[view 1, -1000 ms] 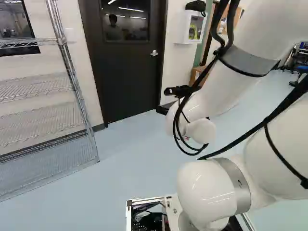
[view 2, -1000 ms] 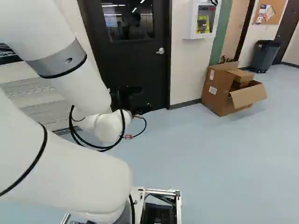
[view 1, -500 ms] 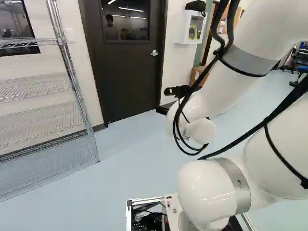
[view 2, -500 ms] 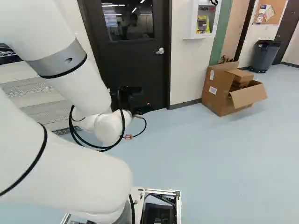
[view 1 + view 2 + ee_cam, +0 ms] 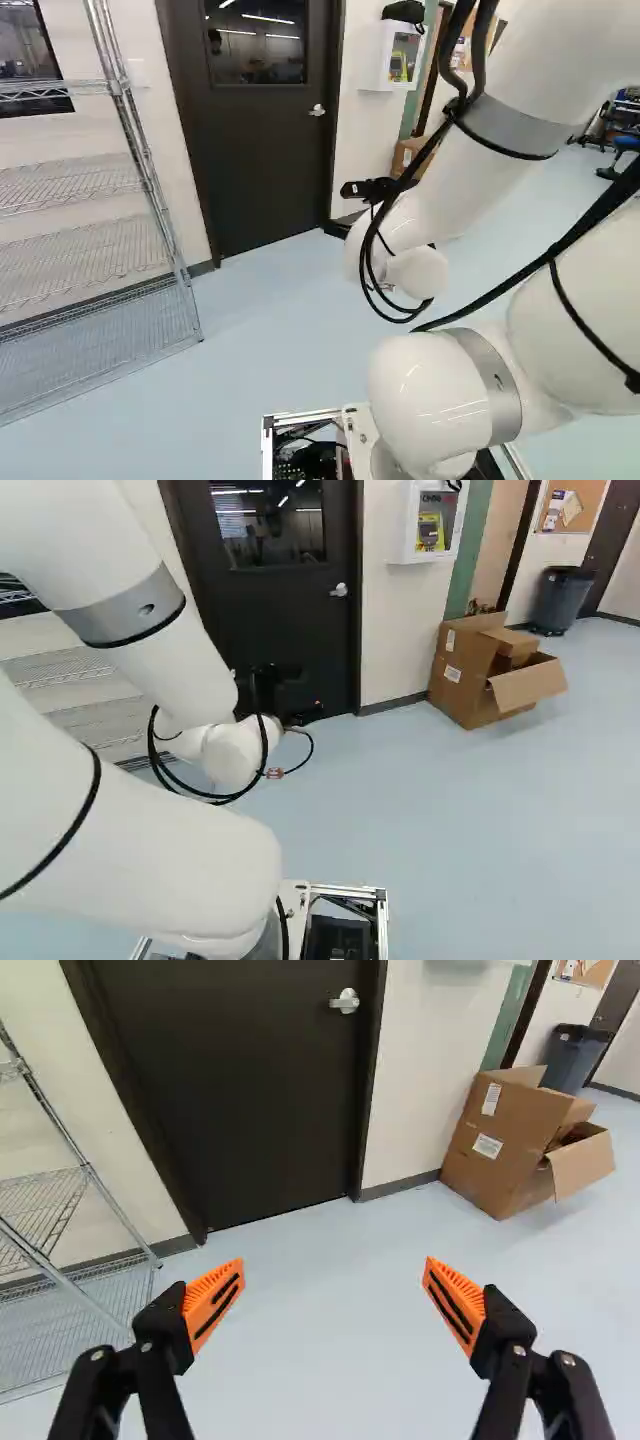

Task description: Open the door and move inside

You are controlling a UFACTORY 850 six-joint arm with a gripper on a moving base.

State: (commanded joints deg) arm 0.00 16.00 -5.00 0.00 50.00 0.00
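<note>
The gripper shows as a dark shape (image 5: 280, 692) beyond the arm's wrist in the right base view, in front of the door's lower part. In the wrist view the gripper (image 5: 334, 1272) stands open, its orange pads wide apart with nothing between them. Ahead of it is the dark door (image 5: 240, 1090), closed in its frame, with a silver lever handle (image 5: 345, 1001) on the side toward the cardboard box. The same door (image 5: 262, 150) has a window in its upper half in the left base view. Gripper and handle are well apart.
A wire shelf rack (image 5: 150, 170) stands left of the door in the left base view. Right of the door, an open cardboard box (image 5: 480, 675) sits by the wall under a white wall cabinet (image 5: 430, 522); a dark bin (image 5: 561, 600) is farther back.
The base has moved slightly: door, rack and box all sit a little farther left in both base views. The arm holds its pose against its lowest joint.
</note>
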